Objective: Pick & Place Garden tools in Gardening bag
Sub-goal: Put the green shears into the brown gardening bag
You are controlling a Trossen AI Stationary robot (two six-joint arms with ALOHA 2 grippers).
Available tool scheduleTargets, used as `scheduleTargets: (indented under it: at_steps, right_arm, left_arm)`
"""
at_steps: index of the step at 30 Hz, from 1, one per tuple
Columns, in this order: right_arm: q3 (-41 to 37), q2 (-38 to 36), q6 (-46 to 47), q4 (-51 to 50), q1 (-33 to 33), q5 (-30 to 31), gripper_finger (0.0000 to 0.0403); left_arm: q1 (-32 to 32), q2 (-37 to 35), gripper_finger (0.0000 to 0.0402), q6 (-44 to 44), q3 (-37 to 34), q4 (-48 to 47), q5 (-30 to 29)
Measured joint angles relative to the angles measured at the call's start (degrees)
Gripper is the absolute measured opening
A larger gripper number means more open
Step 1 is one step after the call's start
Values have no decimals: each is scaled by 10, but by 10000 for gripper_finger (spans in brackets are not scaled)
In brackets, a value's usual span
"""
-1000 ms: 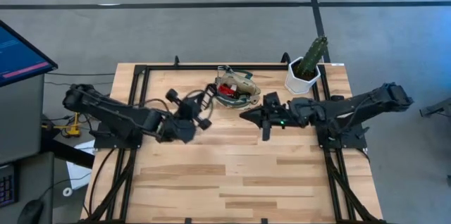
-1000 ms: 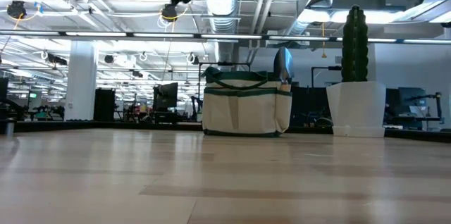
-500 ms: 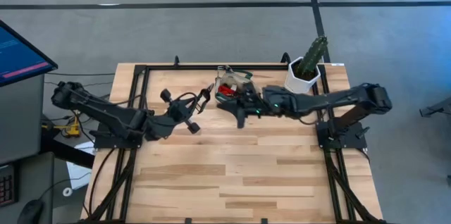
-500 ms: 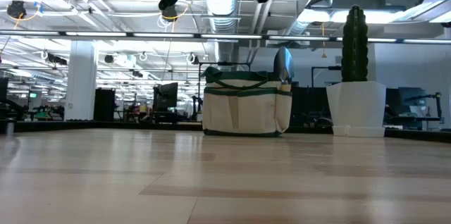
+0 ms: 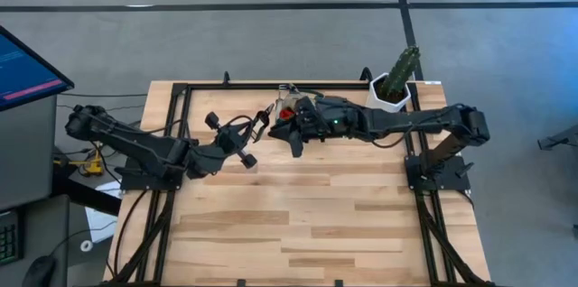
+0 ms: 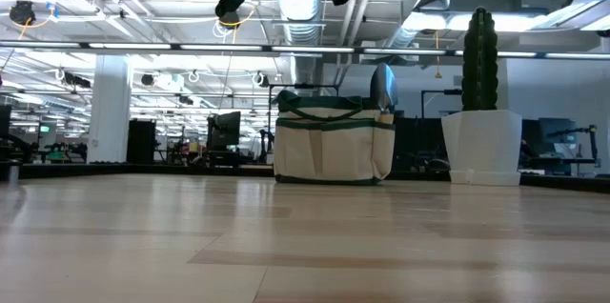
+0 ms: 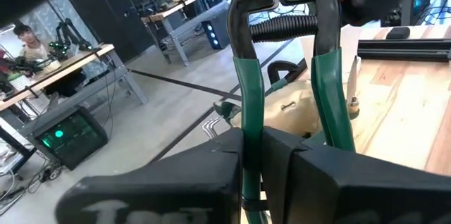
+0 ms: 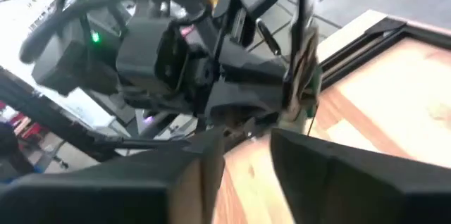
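You hold the pruning shears [image 7: 248,90] in the left gripper [image 7: 278,155], whose fingers are closed tight on one of the two green handles, just beside the gardening bag [image 6: 334,147] at the far edge of the table [image 5: 316,219]. The right gripper [image 5: 294,134] hangs over the bag's mouth, its fingers a little apart with nothing between them in the right wrist view.

To place the shears well, I think you should first take the right arm away from the opening, because both arms crowd the same place. Then bring the shears above the mouth, point them down, and let go only when the tips are inside the rim.

The bag is soft cream cloth with dark green trim, so its walls may give way if you push them. The shears' handles have a smooth green coat over hard metal, joined by a black coiled spring. A grey metal trowel blade [image 6: 383,84] already stands out of the bag on the side toward the white cactus pot [image 6: 481,147], so keep away from it
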Motion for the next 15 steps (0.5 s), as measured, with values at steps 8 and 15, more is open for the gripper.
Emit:
scheduleTargets:
  at_steps: [8,15]
  right_arm:
    - [0,0,15,4,-28,0,219]
    - [0,0,15,19,-36,0,239]
  left_arm:
    - [0,0,8,-1,0,2,0]
    - [21,24,8,-2,1,14,13]
